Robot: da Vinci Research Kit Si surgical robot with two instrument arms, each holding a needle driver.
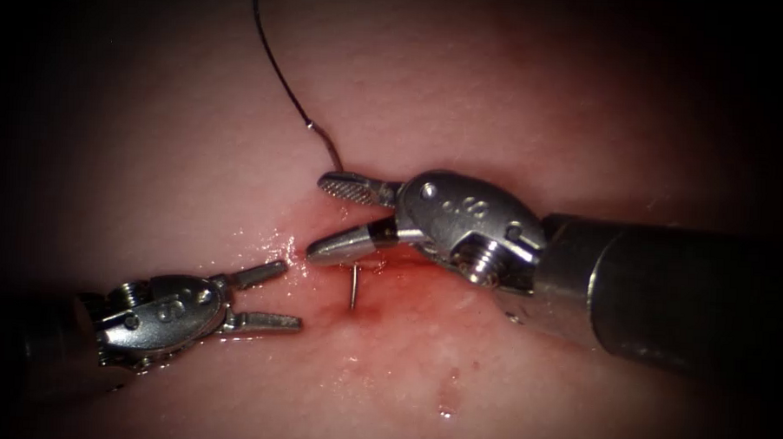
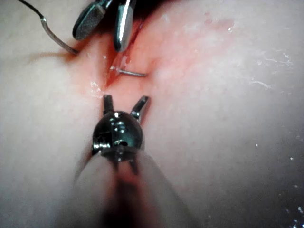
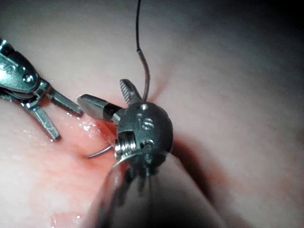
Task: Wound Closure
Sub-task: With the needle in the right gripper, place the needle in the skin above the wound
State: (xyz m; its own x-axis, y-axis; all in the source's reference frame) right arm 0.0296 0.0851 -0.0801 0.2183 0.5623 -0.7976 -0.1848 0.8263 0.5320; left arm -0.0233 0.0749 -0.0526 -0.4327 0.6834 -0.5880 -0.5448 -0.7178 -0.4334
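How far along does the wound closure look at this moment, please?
Done: the needle is lodged in the tissue at the cut, its tip showing below the right tool and its swaged end with the thread above. In hand: nothing; the left tool and right tool both stand open, empty. Left: no stitch or knot is visible.

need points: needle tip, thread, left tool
needle (image 1: pixel 353 288), endoscope view: on the straight bit of the tip end standing out of the tissue.
thread (image 1: pixel 271 55), endoscope view: on the dark strand above the needle's tail.
left tool (image 1: pixel 271 298), endoscope view: midway between its open jaws, holding nothing.
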